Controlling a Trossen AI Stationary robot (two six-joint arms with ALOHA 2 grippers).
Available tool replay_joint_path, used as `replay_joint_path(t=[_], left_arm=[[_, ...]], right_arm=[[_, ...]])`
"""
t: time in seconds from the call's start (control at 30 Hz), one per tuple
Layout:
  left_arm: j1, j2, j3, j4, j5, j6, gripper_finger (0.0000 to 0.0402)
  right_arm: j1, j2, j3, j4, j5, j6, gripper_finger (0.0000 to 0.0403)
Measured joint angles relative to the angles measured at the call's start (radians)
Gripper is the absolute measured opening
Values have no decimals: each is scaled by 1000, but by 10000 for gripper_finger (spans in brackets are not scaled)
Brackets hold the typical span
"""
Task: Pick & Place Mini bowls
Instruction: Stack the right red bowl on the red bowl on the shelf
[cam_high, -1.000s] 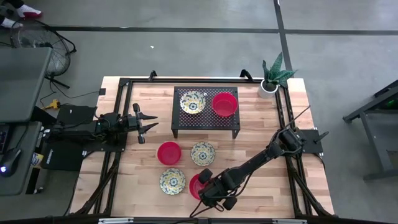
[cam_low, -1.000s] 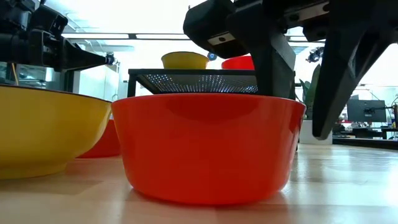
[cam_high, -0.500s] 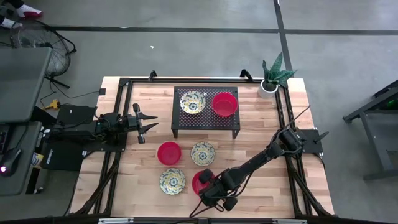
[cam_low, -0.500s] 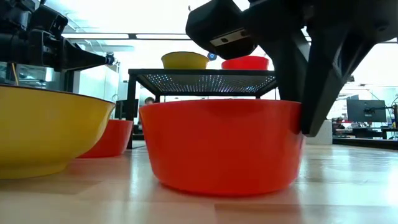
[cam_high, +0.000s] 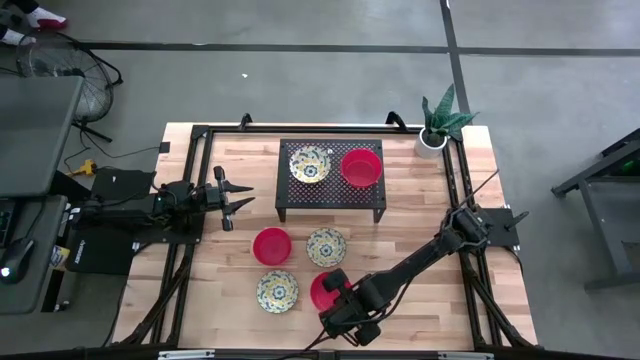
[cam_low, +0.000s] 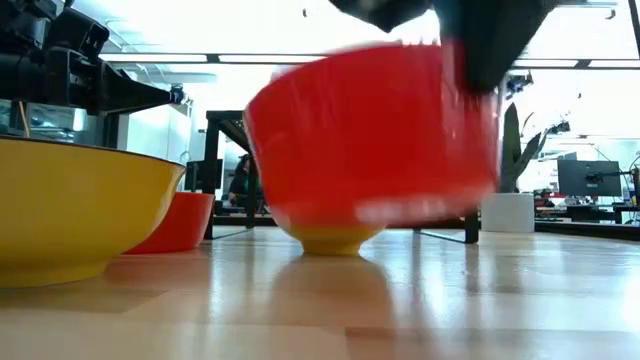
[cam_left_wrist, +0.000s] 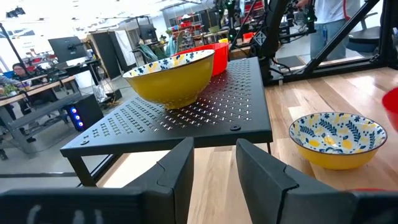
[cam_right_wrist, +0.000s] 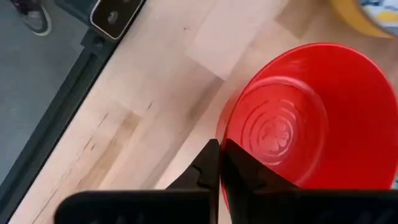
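Observation:
My right gripper is shut on a plain red mini bowl near the table's front edge; in the low view this bowl hangs above the wood. On the table lie another red bowl and two floral bowls, each on its base. A floral bowl and a red bowl stand on the black mesh rack. My left gripper waits open and level at the table's left, touching nothing. My right gripper pinches the red bowl's rim on the front-right side, one finger inside the bowl and one outside. The fingers come steeply from above, pointing down. The bowl is lifted clear of the table and hangs tilted.
A white plant pot stands at the far right corner. Black frame rails run along the table's sides. Bare wood lies right of the bowls, in front of the rack.
My right gripper's fingers, first standing apart on either side of the red bowl's wall, have shut on it and then risen. The bowl, which sat flat on the table, is now lifted clear and tilted.

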Motion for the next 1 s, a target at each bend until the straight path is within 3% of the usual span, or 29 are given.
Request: replay_joint_path(t=[0.6,1.0], left_arm=[[0,0,0,0,0,0,117],[0,0,0,0,0,0,117]], right_arm=[[7,0,415,-554,259,269,0],[-28,-78,436,-571,359,314,0]])
